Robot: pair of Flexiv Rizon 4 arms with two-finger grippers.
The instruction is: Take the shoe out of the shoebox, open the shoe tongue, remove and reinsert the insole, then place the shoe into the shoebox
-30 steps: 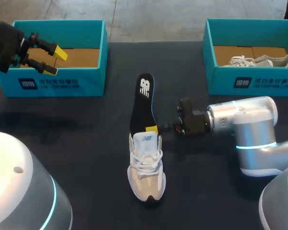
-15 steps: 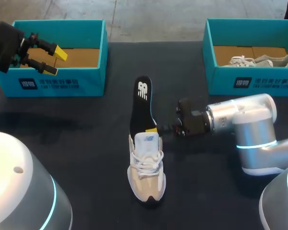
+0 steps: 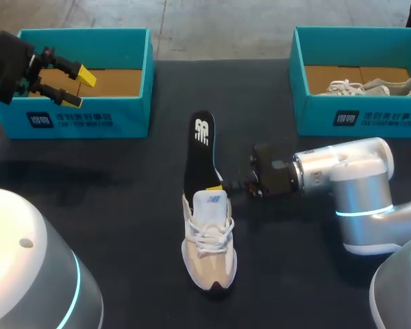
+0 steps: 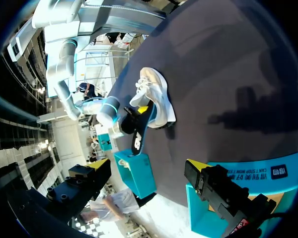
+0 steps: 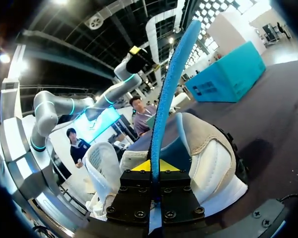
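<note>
A white and beige shoe (image 3: 209, 241) lies in the middle of the dark table, toe toward the front edge. A black insole (image 3: 200, 152) stands out of its heel opening, pointing at the far edge. My right gripper (image 3: 218, 186) is shut on the insole's lower edge, just behind the shoe tongue. In the right wrist view the insole's blue edge (image 5: 170, 87) rises from between the shut fingers (image 5: 157, 171), with the shoe (image 5: 211, 158) right ahead. My left gripper (image 3: 74, 87) hangs open over the left shoebox (image 3: 133, 113), holding nothing. The left wrist view shows the shoe (image 4: 155, 96) far off.
A second teal shoebox (image 3: 308, 110) at the far right holds another pale shoe (image 3: 373, 87). The left shoebox shows only its brown cardboard floor. My right arm's silver forearm (image 3: 346, 171) lies low across the table to the right of the shoe.
The right gripper has crept leftward and toward the shoe, and the insole has slid a little deeper into the heel opening. The left arm has kept still.
</note>
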